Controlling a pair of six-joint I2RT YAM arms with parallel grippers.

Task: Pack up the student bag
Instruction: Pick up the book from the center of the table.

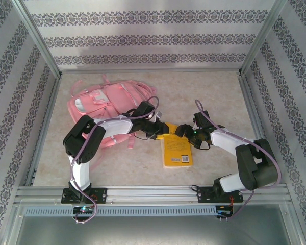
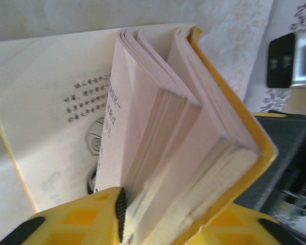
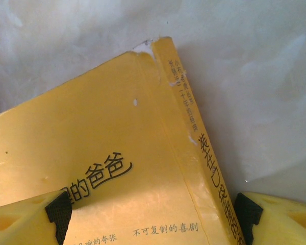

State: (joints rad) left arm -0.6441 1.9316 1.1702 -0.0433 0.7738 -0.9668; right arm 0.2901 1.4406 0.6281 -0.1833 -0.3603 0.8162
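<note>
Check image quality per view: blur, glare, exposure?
Top external: even light, sharp, shadows soft; student bag and yellow book clear. Left wrist: its pages too close, soft, print smeared, paper washed out. Right wrist: print on the cover readable, table bleached pale.

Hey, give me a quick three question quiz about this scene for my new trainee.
1. True or false: the book is already inside the backpack.
2. The book's cover is: A red, B yellow, C blue.
3. Which arm's tool has the fanned pages between its jaws?
Key: 1 false, it lies on the table; 2 B; 3 the left tool.
</note>
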